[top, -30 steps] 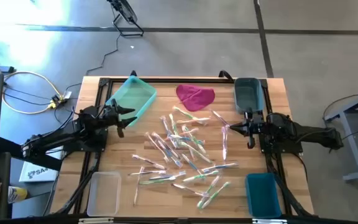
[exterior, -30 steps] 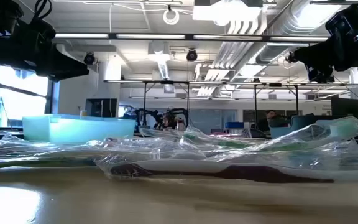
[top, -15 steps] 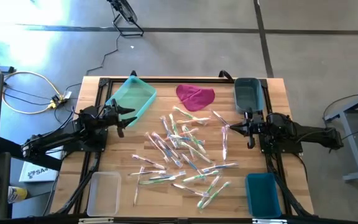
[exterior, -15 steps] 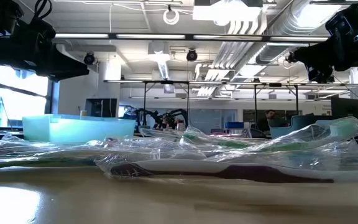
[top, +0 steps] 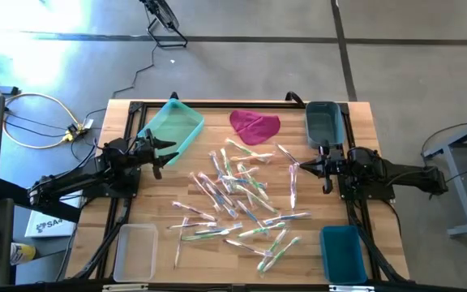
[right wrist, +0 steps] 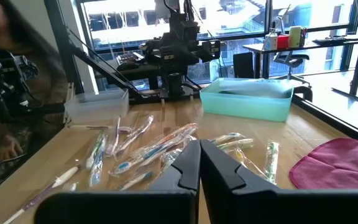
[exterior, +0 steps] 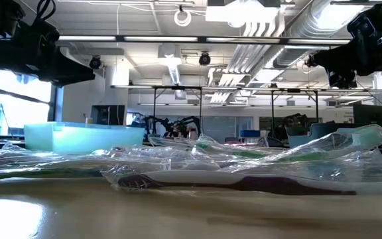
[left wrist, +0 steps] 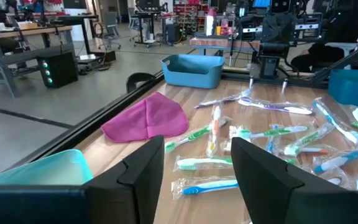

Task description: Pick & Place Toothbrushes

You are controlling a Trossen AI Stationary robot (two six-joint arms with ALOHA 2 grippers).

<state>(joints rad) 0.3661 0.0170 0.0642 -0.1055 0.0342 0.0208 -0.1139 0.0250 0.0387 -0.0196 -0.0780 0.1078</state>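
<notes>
Several toothbrushes in clear wrappers lie flat and scattered across the middle of the wooden table. They also fill the foreground of the low view and show in both wrist views. My left gripper hangs level above the table's left side, open, with nothing between its fingers. My right gripper hangs level above the right side, shut and empty. Both point toward the pile without reaching it.
A teal bin stands far left, a grey-blue bin far right, a clear bin near left, and a blue bin near right. A magenta cloth lies at the far middle. A person sits beyond the table's left side.
Both arms have kept still and the toothbrushes lie as before. A person's hand that showed beside the table's near left corner has gone out of view.
</notes>
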